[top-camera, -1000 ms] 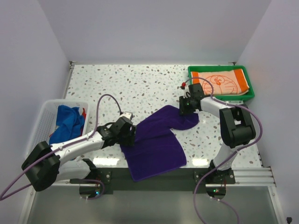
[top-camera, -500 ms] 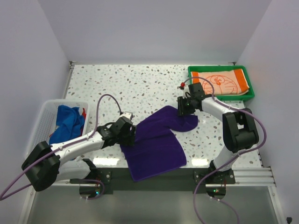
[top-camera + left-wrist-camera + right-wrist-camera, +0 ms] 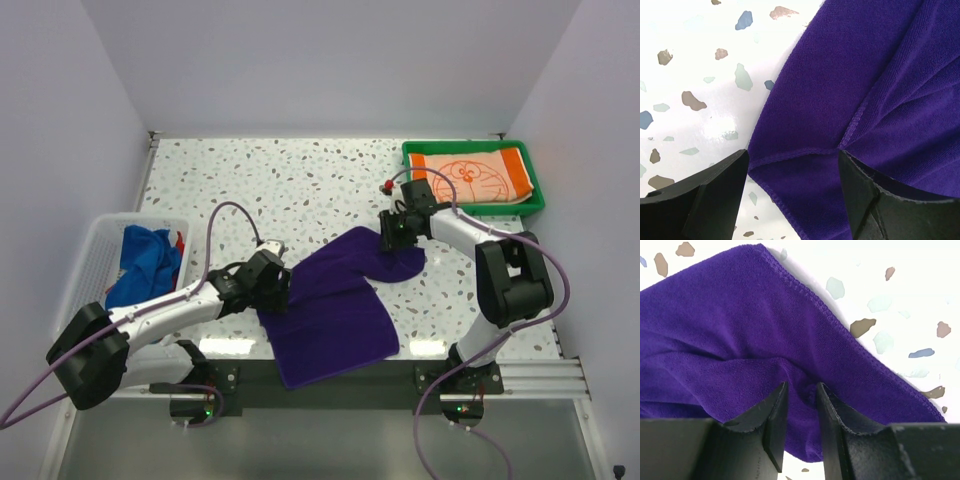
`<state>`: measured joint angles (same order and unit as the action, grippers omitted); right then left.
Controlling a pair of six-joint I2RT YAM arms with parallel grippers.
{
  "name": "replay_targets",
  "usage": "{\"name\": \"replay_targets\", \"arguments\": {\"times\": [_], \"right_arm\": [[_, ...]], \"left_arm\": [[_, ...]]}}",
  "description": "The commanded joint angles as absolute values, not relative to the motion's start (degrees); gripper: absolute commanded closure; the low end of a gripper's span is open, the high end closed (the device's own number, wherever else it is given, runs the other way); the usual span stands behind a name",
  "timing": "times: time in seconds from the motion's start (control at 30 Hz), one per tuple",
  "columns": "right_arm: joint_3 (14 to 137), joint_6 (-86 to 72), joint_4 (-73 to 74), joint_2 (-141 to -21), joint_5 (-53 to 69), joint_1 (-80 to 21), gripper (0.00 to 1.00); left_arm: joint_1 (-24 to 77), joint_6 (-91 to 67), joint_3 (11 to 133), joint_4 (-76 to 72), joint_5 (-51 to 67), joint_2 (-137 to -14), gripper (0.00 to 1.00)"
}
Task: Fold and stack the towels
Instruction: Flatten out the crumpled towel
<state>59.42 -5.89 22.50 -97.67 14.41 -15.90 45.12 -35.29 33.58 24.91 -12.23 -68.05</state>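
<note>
Farthest from both arms, a green tray is seen beyond and to the right of the right gripper, and an orange-and-white towel with a cat face outline is laid flat inside it. A white mesh basket is placed to the left of the left gripper; a crumpled blue towel is heaped in it, with a scrap of red cloth beside it. Between the two grippers a purple towel is spread on the speckled table, its long axis run diagonally from the near edge up towards the right gripper, where its narrowed far end is bunched. A raised fold of that end lies unpinched between the right gripper's nearly closed fingers. The left gripper's fingers are held wide apart, set down astride the purple towel's left hemmed edge without clamping it.
</note>
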Motion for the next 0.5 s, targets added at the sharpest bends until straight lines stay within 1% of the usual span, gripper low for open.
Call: {"name": "replay_targets", "arguments": {"times": [0.0, 0.2, 0.3, 0.37, 0.43, 0.47], "right_arm": [[59.2, -4.8, 23.7, -97.1, 13.0, -16.4, 0.67], [59.2, -4.9, 24.0, -97.6, 9.4, -17.2, 0.68], [59.2, -4.6, 24.3, -98.0, 7.6, -17.9, 0.71], [59.2, -4.3, 24.3, -98.0, 6.8, -18.3, 0.79], [59.5, -4.0, 24.4, -97.3, 6.1, -18.8, 0.91], [59.8, -3.8, 24.8, -97.1, 5.8, -19.0, 0.93]], "left_arm": [[45.0, -34.2, 35.6, 23.2, -12.8, -68.6, 0.23], [45.0, -34.1, 35.9, 23.1, -13.0, -68.2, 0.23], [45.0, -34.0, 36.2, 23.0, -13.2, -68.3, 0.23], [44.9, -33.9, 36.5, 23.0, -13.3, -68.4, 0.23], [44.9, -33.8, 36.6, 23.0, -13.4, -68.3, 0.23], [45.0, -33.7, 36.7, 22.9, -13.4, -68.3, 0.23]]}}
